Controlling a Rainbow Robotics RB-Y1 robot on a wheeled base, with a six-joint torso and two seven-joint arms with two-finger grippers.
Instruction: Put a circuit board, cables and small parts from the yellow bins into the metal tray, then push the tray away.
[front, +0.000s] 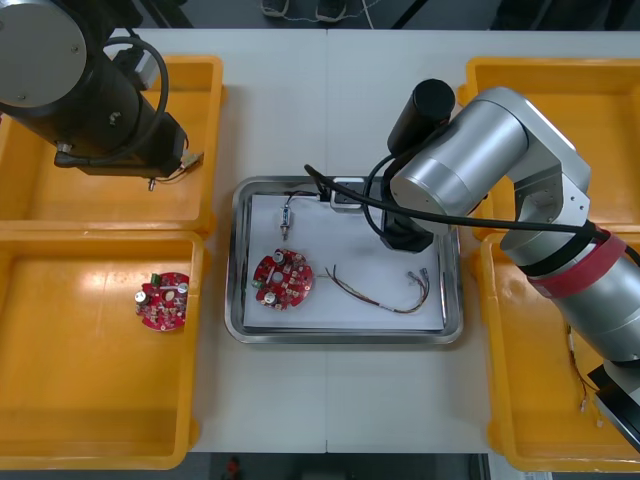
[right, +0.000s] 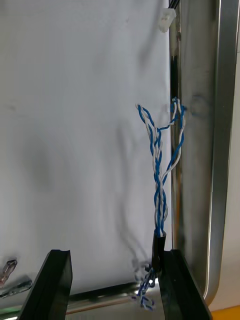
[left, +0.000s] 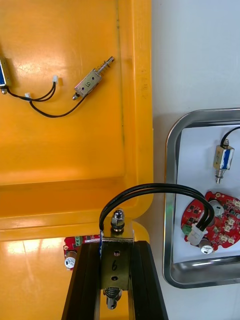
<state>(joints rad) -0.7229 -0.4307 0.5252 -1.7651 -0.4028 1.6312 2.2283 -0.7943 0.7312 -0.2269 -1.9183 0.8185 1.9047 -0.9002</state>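
Front view: light table (front: 330, 100), a seam down its far half, dark floor beyond the far edge. The metal tray (front: 233, 290) sits centre, white inside, holding a circuit board (front: 283, 279) and a red and yellow cable (front: 385, 292). Right arm (front: 480, 150) hangs over the tray's far right; left arm (front: 100, 90) over the far left bin (front: 60, 190).

Right wrist view: right gripper (right: 116, 255) fingers spread, blue and white cable (right: 160, 170) along the tray rim, just beside one finger.

Left wrist view: left gripper (left: 116, 246) clamped on a small metal part (left: 117, 222), its black cable (left: 150, 189) looping off.
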